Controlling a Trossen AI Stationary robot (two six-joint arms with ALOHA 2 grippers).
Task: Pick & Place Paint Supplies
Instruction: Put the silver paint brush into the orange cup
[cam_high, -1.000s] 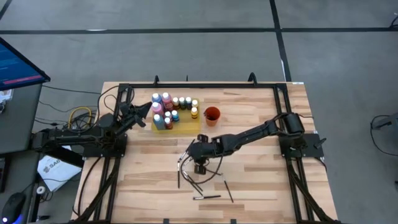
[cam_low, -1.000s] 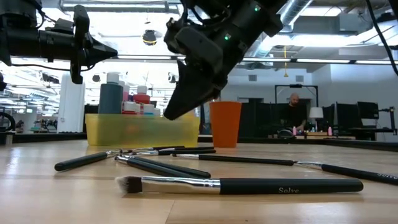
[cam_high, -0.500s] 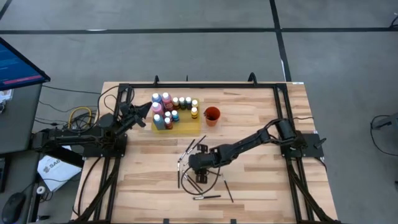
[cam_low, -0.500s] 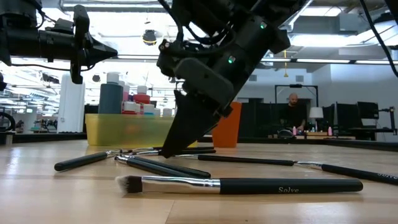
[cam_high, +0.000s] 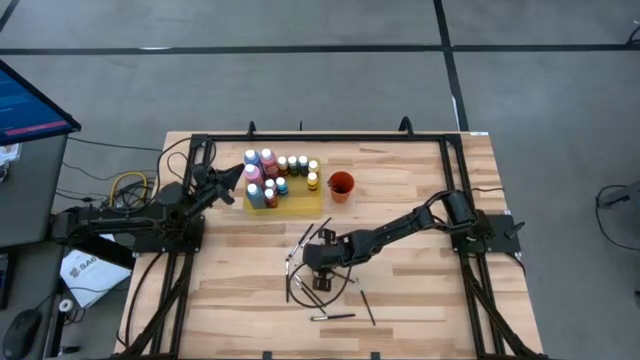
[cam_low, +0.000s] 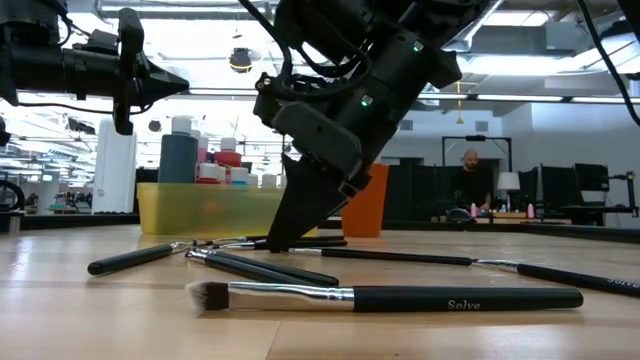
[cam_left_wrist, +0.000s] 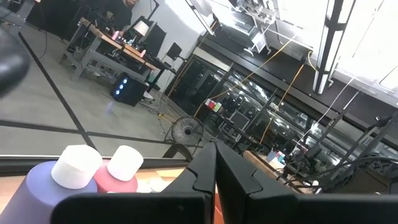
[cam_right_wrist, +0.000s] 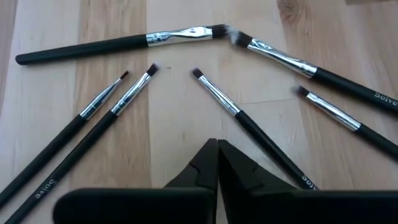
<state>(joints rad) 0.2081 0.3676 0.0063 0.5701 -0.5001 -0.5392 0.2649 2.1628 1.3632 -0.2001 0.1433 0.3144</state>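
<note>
The right gripper is low over the middle of the table, its fingers pressed together with nothing between them. In the low view its tip comes down right at the table among the brushes; whether it touches one cannot be told.

The brushes lie flat and scattered around that gripper, near the table's front. In the right wrist view 6 show: most fan out with their bristle ends turned toward a common middle and their handles running outward, while 1 long brush lies across the fan, its tip meeting the tip of another. In the low view the nearest brush lies crosswise, bristles to the picture's left.

The bottles stand upright in the yellow bin toward the back of the table, caps up. An orange cup stands just beside the bin.

The left gripper hovers next to the bottles, also clenched and empty.
</note>
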